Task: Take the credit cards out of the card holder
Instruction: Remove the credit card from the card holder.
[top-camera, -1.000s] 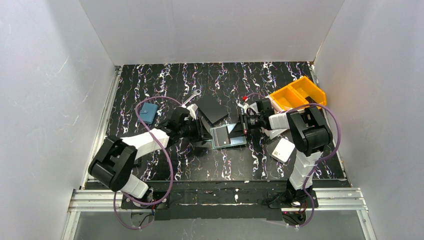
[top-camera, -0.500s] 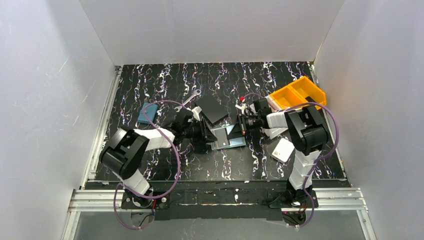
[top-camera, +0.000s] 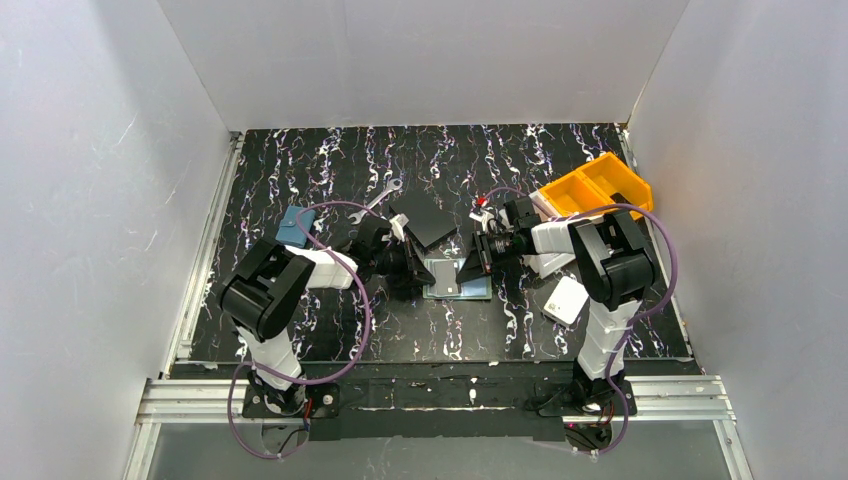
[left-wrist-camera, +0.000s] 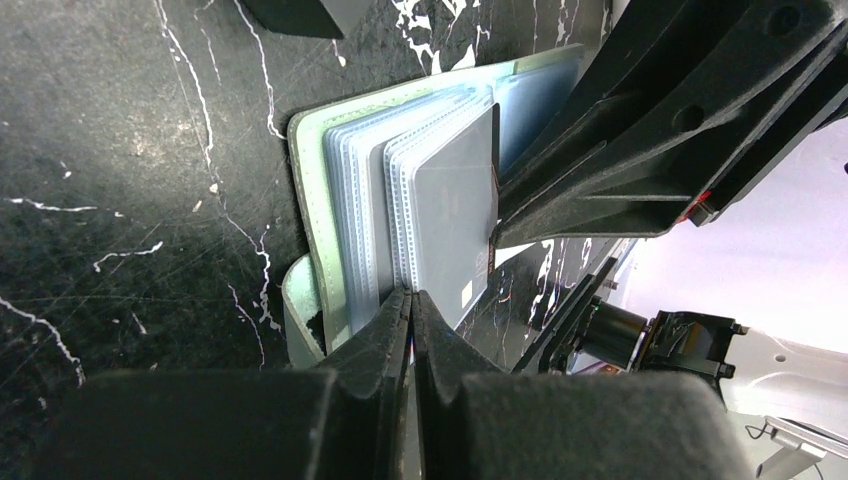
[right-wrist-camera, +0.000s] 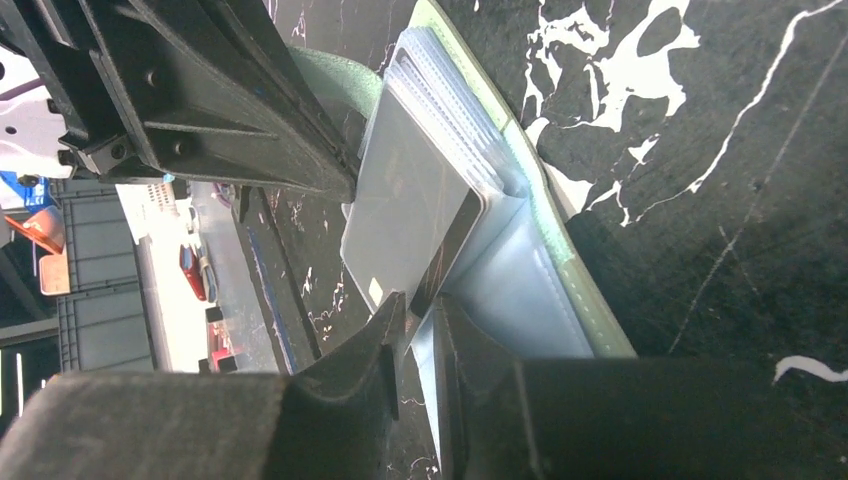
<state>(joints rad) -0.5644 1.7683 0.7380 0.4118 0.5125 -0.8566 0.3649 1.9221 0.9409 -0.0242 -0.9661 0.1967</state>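
The card holder (top-camera: 458, 279) is laid open on the bench (top-camera: 330, 160) between the two sets of fingers. The left fingers (left-wrist-camera: 411, 312), partly spread a moment ago, have been clenched tight at the holder's edge nearest them; whether anything is nipped there cannot be told. The right fingers (right-wrist-camera: 420, 308), clenched until now, have been eased a little apart, and a corner of the top sleeve (right-wrist-camera: 405, 215) is seen in the narrow gap; whether it is grasped or released cannot be told. The left arm (top-camera: 300, 275) has also been folded in closer, while the holder has barely been shifted. The credit cards (left-wrist-camera: 455, 220) are not yet taken out: a grey face is seen through the top sleeve, just ahead of the left fingers and against the right ones. The change is judged to be a swap of duties: the holder is to be pinned from the left so that a card can be regripped and drawn out towards the right
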